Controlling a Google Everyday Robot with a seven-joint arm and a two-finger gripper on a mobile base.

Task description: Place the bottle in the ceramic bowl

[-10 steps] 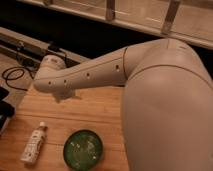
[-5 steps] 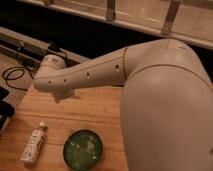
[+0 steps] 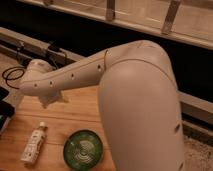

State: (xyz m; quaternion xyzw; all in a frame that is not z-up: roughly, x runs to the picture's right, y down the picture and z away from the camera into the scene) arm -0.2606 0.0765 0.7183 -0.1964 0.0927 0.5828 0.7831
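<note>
A: Tool, where?

B: The tool [image 3: 50, 97] hangs under the left end of the big white arm [image 3: 75, 75], over the far-left part of the wooden counter [image 3: 82, 107]. Its jaws are apart and it isn't gripping anything.

A: Bottle?

B: The bottle [image 3: 34, 145] lies flat on the counter, near left, white cap pointing to the far side and label up. It's nearer than the tool and well apart from it.

A: Bowl?

B: The ceramic bowl [image 3: 83, 150] is dark green with pale rings inside. It sits upright just right of the bottle, with a small gap between them, so the bottle is outside the bowl.

A: Anything else?

B: A black cable [image 3: 10, 75] loops off the counter's far-left edge.
</note>
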